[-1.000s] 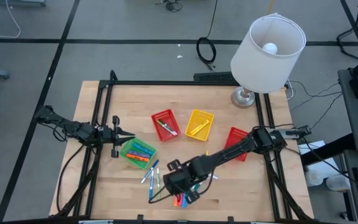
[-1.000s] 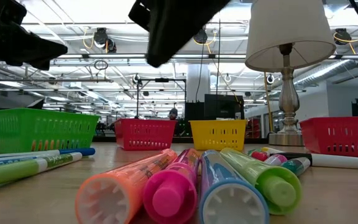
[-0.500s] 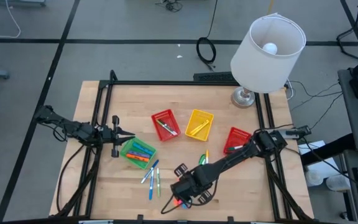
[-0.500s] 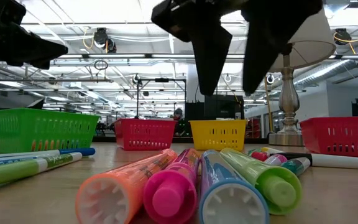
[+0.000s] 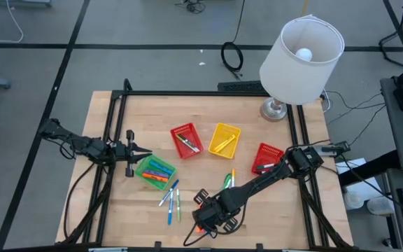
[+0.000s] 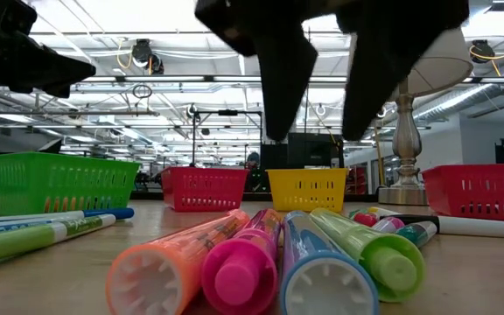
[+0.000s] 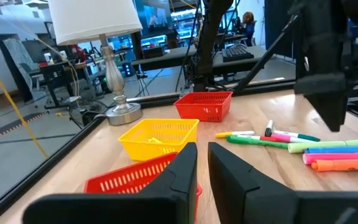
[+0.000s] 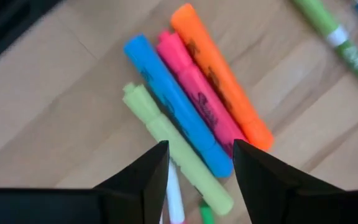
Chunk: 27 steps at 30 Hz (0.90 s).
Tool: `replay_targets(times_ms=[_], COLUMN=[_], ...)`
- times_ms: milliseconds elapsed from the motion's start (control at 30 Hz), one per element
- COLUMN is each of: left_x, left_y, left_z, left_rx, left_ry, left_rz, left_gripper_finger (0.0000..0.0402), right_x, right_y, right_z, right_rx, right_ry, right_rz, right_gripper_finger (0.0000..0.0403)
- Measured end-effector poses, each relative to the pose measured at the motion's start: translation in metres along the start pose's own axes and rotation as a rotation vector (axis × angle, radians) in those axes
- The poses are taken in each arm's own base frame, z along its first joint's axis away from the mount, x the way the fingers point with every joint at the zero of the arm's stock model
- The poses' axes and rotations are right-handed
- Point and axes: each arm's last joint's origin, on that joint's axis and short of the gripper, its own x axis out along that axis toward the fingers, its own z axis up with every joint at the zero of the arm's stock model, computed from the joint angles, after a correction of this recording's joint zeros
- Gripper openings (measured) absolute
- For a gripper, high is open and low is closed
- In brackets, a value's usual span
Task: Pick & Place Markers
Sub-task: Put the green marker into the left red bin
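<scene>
The right hand [image 6: 313, 131] hung just above a row of four stubby plastic highlighter markers, orange [image 8: 219, 74], pink [image 8: 194, 87], blue [image 8: 173, 99] and yellow-green [image 8: 173, 149], lying side by side and touching at the near edge of the pale wooden desk [image 5: 117, 210]. Its fingers stood apart with nothing between them. The left hand [image 7: 202, 163] waited well off beside the green mesh basket [image 5: 154, 171], its fingers almost together and empty.

These markers looked light, rigid and smooth-barrelled, so they would likely roll or skid if nudged sideways. Because they lay packed against one another, a grip across the middle of an outer barrel, the green or the orange, seemed the safest. Slimmer pens [image 5: 171, 199] lay loose nearby.

The desk was flat bare wood, framed by black rails. A white-shaded lamp [image 5: 301, 52] stood at its far corner, and red [image 5: 187, 140] and yellow [image 5: 224, 140] mesh baskets sat mid-desk. Beyond lay a bright workshop.
</scene>
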Motion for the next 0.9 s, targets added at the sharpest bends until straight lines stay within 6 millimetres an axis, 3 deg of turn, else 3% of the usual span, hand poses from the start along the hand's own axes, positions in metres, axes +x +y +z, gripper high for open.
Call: replay_targets(times_ms=[267, 400, 667, 900], left_x=[0.000, 0.000, 0.000, 0.000], left_y=[0.000, 0.000, 0.000, 0.000], left_z=[0.000, 0.000, 0.000, 0.000], left_rx=[0.021, 0.020, 0.019, 0.019], left_ry=[0.000, 0.000, 0.001, 0.001], left_rz=[0.000, 0.000, 0.000, 0.000], left_gripper_finger=[0.0049, 0.0049, 0.0049, 0.0049], right_x=[0.007, -0.010, -0.036, -0.026], right_y=[-0.008, -0.014, -0.026, -0.018], right_z=[-0.010, -0.014, -0.038, -0.062], right_rx=[0.196, 0.234, 0.396, 0.428], right_ry=[0.032, 0.019, 0.152, 0.196], right_rz=[0.004, -0.012, 0.001, -0.005], right_gripper_finger=[0.0168, 0.0157, 0.0133, 0.0124])
